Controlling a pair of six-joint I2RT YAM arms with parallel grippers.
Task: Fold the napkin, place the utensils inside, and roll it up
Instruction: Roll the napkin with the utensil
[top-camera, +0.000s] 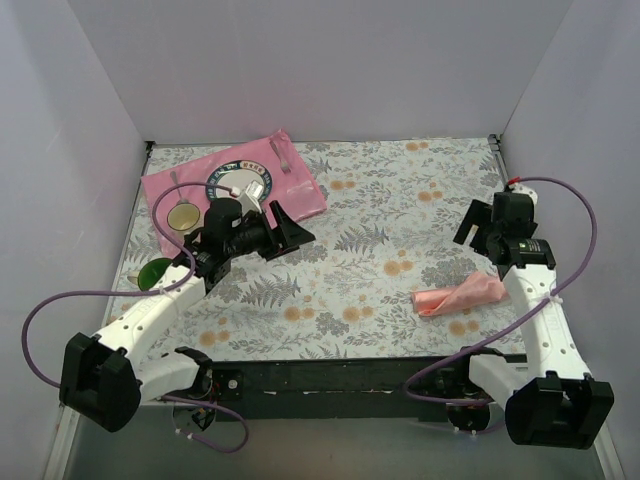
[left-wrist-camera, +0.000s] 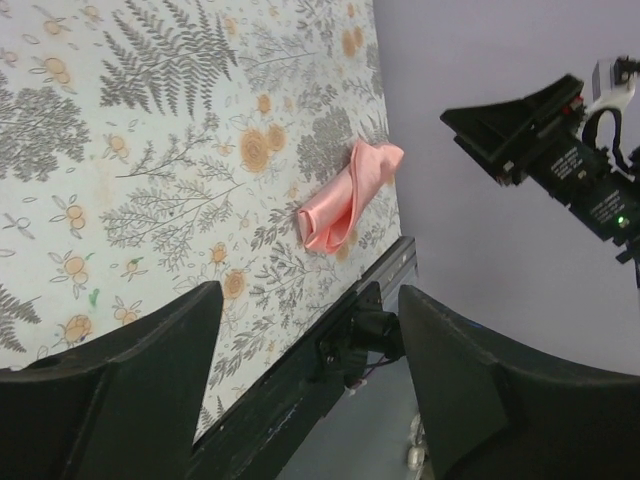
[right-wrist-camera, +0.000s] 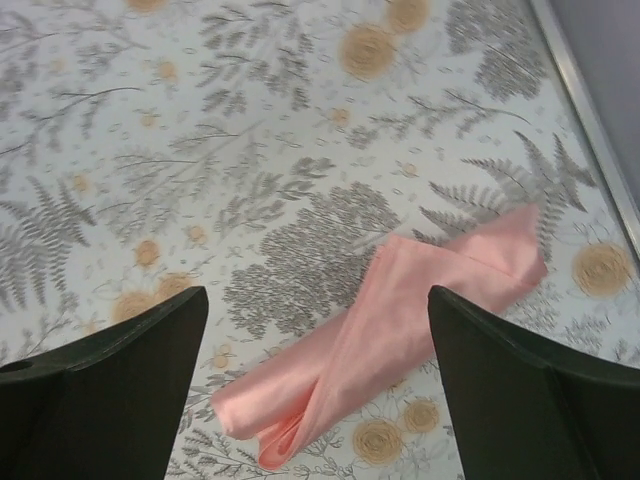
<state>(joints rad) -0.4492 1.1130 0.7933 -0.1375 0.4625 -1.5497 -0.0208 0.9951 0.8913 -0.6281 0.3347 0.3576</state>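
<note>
The napkin (top-camera: 460, 296) lies on the floral tablecloth at the right as a pale salmon-pink roll, one end open and layered (right-wrist-camera: 400, 330). It also shows in the left wrist view (left-wrist-camera: 345, 195), near the table's front edge. The utensils are hidden; the inside of the roll does not show. My right gripper (top-camera: 476, 230) hangs open above and just beyond the roll, clear of the cloth, with the roll seen between its fingers (right-wrist-camera: 318, 300). My left gripper (top-camera: 288, 230) is open and empty (left-wrist-camera: 308, 300) over the left middle of the table, pointing toward the right arm.
A hot-pink mat (top-camera: 300, 190) lies at the back left with a round plate (top-camera: 238, 185) and two pale slender pieces on it. A small bowl (top-camera: 182, 216) and a green item (top-camera: 155, 272) sit beside the left arm. Walls enclose three sides.
</note>
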